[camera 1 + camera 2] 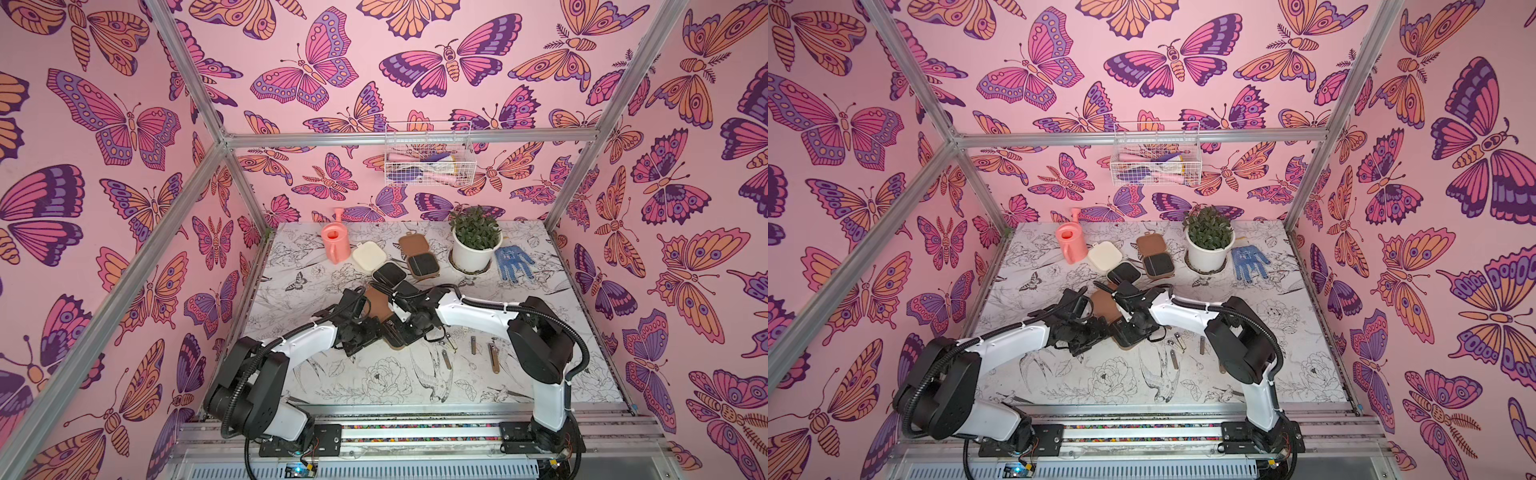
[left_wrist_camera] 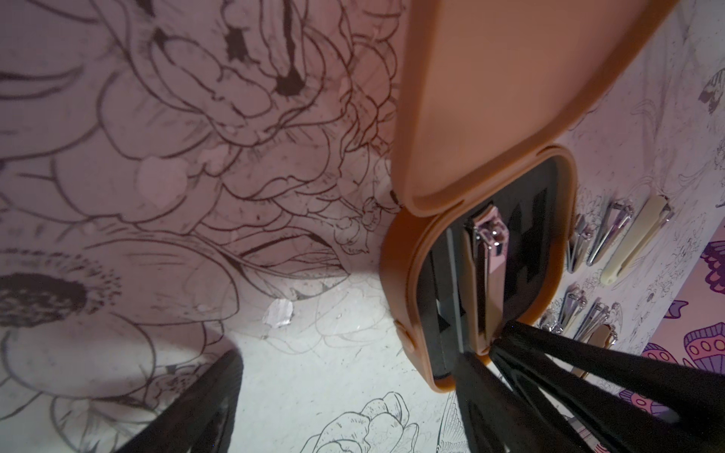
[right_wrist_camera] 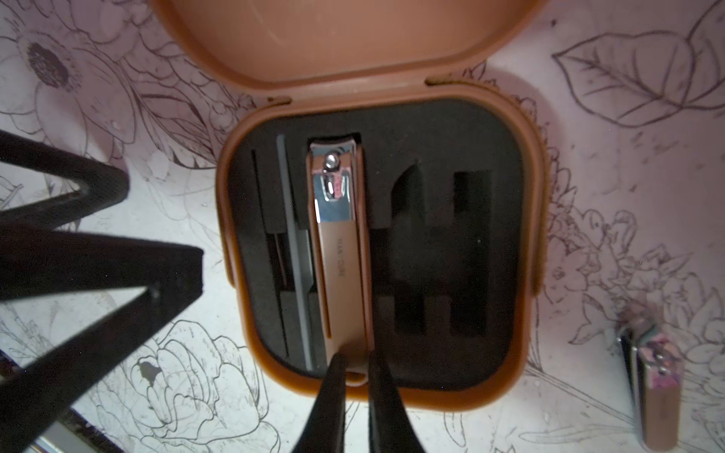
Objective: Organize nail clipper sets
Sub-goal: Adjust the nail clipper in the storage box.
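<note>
**Student:** Which step does the figure show?

**Instructor:** A tool being seated. The nearest tan-brown case (image 3: pixel 531 219) lies open on the table (image 1: pixel 374 382). Its lid (image 3: pixel 333 35) is folded back and its black foam insert (image 3: pixel 431 129) is exposed. The right hand (image 3: pixel 355 366) is closed on the rear end of the large nail clipper (image 3: pixel 337 235). The clipper lies lengthwise in its cut-out, apparently almost home.

**Student:** And the left hand?

**Instructor:** The left hand (image 1: pixel 365 332) stands open and empty, just beside the case wall. Whether a finger touches the wall cannot be told.

**Student:** What does the next move call for?

**Instructor:** Probably a release and a straight lift clear, so the clipper is not dragged out of the foam. A slim grey tool (image 3: pixel 292 251) fills the neighbouring slot, and two cut-outs (image 3: pixel 470 251) are empty. Loose clippers (image 1: pixel 493 357) lie on the table near the right arm, so more fetching seems due. The cream case (image 1: pixel 368 254) and the second tan-brown case (image 1: pixel 413 245) lie open farther back, near the pink watering can (image 1: pixel 334 243). On that evidence the task looks to be at an early stage.

**Student:** Is any writing legible?

**Instructor:** Small lettering runs along the clipper's lever, too blurred to read. No other label shows.
</note>
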Action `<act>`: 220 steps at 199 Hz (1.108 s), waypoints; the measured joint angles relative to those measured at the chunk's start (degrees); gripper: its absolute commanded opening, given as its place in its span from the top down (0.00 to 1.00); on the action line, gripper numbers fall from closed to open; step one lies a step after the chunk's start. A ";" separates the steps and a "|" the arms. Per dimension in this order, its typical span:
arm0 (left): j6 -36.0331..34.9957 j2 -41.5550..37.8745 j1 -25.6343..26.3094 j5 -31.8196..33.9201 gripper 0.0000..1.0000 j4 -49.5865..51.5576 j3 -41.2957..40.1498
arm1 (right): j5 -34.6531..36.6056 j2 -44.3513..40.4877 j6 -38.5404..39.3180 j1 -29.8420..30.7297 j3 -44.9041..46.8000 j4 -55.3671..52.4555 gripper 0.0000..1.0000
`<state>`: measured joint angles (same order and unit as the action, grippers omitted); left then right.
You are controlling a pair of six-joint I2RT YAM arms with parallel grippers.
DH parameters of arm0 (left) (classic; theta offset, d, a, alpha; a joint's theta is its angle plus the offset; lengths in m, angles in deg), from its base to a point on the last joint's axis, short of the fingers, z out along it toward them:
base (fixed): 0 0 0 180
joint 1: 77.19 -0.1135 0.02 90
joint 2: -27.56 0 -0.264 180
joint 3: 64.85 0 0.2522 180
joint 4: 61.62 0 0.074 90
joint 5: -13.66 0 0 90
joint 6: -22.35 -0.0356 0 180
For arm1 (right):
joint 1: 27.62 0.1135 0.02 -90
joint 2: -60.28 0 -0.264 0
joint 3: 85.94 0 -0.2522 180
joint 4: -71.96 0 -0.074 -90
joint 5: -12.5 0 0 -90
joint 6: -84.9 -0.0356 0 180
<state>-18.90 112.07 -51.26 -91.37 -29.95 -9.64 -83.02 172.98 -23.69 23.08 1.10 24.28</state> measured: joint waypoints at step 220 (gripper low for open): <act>0.02 1.09 0.02 -0.44 0.15 -1.62 0.39 | 0.35 -0.11 -3.72 0.35 3.63 5.46 0.89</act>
<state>-18.87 113.17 -51.24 -91.81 -31.56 -9.24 -82.67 172.87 -27.41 23.43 4.73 29.75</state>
